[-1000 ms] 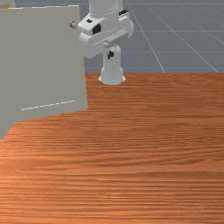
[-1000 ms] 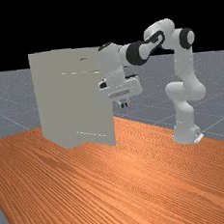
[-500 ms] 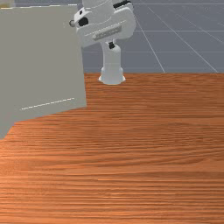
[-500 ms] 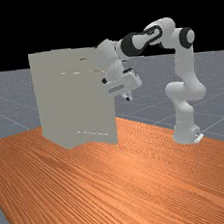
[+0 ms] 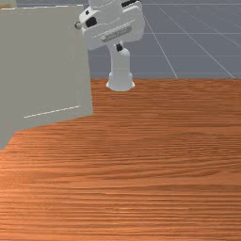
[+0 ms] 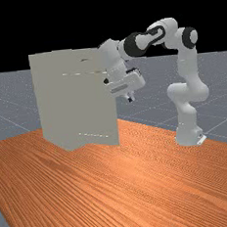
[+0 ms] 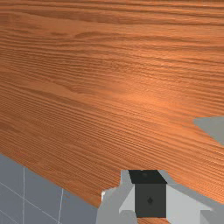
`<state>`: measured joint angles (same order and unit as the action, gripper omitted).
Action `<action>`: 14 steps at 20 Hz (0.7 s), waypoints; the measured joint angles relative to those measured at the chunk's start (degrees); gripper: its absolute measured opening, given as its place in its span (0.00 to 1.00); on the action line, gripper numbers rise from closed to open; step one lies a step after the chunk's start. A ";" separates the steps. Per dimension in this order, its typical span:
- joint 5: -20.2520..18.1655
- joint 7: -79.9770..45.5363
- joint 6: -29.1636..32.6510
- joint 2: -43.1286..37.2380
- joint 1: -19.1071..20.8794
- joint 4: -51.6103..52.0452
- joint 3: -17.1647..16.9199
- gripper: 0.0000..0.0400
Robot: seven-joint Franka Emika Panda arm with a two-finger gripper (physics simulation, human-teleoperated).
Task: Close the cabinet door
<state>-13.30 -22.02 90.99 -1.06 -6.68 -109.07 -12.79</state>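
Observation:
The grey cabinet door point(image 5: 47, 66) stands open at the front view's left, its round knob point(image 5: 78, 25) near the upper free edge. In the far view, the gripper point(image 6: 130, 99) points down and tilted, just past the free edge of the door point(image 6: 92, 102) on the far view's right. The white hand overlaps that edge in both outside views; whether they touch, I cannot tell. In the wrist view, the gripper point(image 7: 150, 197) is above the table, with a grey corner, apparently of the door point(image 7: 213, 127), off to one side.
The wooden table point(image 5: 155, 160) stretches below the hand and door. The arm's base point(image 6: 189, 135) stands toward the far view's right. Part of the cabinet body point(image 6: 48, 102) shows at the far view's left.
Over the last second my hand has tilted and risen a little. The door's free edge has shifted slightly to the far view's right. In the last half second both have barely moved.

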 joint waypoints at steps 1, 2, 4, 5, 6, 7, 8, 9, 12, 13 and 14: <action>0.29 1.36 -0.14 0.19 0.28 0.27 0.38 0.00; 0.66 3.85 -0.21 0.59 1.08 0.80 1.35 0.00; 1.59 8.58 -0.66 1.25 2.60 1.67 3.16 0.00; 2.07 10.89 -0.97 1.54 3.21 2.03 3.90 0.00; 2.72 13.42 -0.90 1.51 3.56 1.93 4.39 0.00; 3.35 15.96 -0.96 1.58 3.54 2.00 4.50 0.00; 3.97 18.51 -1.07 1.74 3.08 2.21 4.15 0.00; 4.58 21.10 -1.20 1.97 1.98 2.52 3.14 0.00; 6.47 29.16 -1.26 2.35 -6.50 3.05 -5.25 0.00; 6.97 32.00 -1.26 2.77 -10.92 3.46 -9.87 0.00; 7.69 34.72 -1.15 3.26 -14.77 3.53 -14.55 0.00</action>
<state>-5.61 12.69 89.85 2.20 -21.46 -105.54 -27.34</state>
